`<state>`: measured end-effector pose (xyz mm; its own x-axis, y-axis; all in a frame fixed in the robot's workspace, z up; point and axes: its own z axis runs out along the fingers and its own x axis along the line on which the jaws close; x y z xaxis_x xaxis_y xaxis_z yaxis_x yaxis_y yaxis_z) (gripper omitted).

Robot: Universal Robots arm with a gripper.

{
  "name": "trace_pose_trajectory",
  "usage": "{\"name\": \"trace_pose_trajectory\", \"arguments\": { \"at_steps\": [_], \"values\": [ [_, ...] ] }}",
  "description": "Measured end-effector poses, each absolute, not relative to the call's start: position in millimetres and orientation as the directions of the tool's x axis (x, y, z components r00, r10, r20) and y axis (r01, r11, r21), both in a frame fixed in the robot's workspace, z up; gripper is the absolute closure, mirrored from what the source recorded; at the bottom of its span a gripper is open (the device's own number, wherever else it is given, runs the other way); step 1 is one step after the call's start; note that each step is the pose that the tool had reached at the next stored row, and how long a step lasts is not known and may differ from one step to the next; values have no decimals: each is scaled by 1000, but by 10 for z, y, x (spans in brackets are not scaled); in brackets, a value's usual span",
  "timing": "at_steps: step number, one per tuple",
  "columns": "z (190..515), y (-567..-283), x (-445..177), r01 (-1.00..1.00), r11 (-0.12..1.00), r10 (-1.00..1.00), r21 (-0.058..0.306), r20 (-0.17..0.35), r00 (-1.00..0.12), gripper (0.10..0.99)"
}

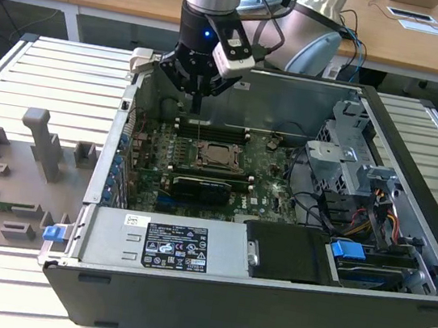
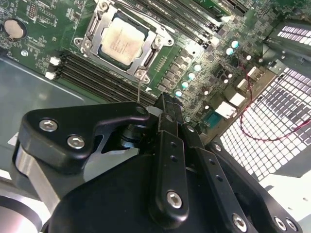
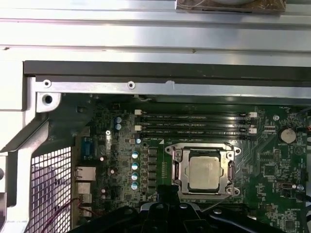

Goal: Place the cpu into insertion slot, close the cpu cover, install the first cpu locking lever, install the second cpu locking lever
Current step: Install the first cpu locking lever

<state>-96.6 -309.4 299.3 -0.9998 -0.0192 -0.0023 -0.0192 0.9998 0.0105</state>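
Hovering near the cpu (image 3: pixel 208 173) framed by the cpu cover (image 3: pixel 180 171), the gripper (image 1: pixel 198 102) looks pinched shut, seemingly holding nothing.

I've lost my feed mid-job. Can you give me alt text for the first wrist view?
The cpu sits seated in the green motherboard, the cpu cover lying flat around it. The black gripper hangs close beside them, on the side away from the memory slots.

Pale silver-grey cpu (image 3: pixel 206 174); green motherboard (image 3: pixel 265 160)
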Motion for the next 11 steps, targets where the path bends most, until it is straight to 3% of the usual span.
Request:
{"name": "trace_pose_trajectory", "arguments": {
  "at_steps": [11],
  "values": [
    [2912, -2952, -966, -19, 1000, -19, 11, -2, -1000, 980]
  ]
}}
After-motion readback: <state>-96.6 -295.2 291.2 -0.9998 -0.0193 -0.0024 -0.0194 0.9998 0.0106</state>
